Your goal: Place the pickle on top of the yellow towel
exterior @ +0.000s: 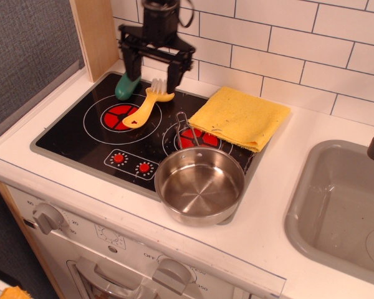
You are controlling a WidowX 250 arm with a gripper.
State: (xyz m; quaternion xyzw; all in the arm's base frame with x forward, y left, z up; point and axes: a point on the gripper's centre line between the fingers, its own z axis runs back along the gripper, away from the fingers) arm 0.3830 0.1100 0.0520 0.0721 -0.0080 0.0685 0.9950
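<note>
The dark-green pickle (124, 88) lies at the back left corner of the black stovetop (81, 134), partly hidden by one of my gripper's fingers. My gripper (151, 70) hangs open above the back of the stove, its fingers spread wide, one over the pickle and one over the brush head. It holds nothing. The yellow towel (240, 117) lies folded to the right, over the stove's back right corner and the white counter.
A yellow brush (144, 106) with white bristles lies beside the pickle on the left burner. A steel pot (200, 184) sits at the stove's front right, its wire handle pointing back. A grey sink (336, 205) is at the right. A wooden panel (95, 34) stands behind the pickle.
</note>
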